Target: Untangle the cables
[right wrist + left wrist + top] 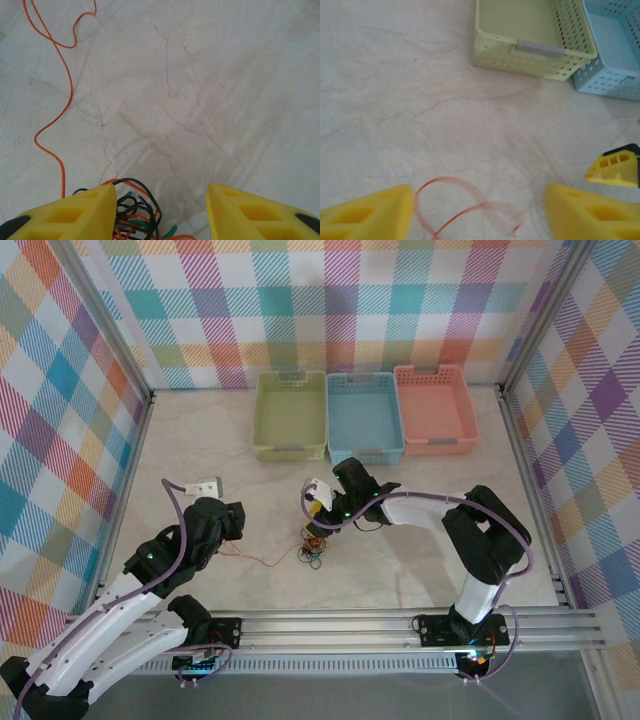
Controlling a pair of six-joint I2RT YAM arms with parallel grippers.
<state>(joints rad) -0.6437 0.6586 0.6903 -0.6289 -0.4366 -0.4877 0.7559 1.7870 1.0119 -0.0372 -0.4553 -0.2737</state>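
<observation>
Yellow left fingers: spread wide, empty, a red-orange strand looped on the counter between them. Yellow right fingers: parted, gripping nothing, the cables tangled against one finger. Beyond, side by side: green basket, blue basket, pink basket.

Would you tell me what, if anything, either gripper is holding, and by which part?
Nothing: the left gripper stands open over the red cable, and the right gripper is open beside the cable tangle.
</observation>
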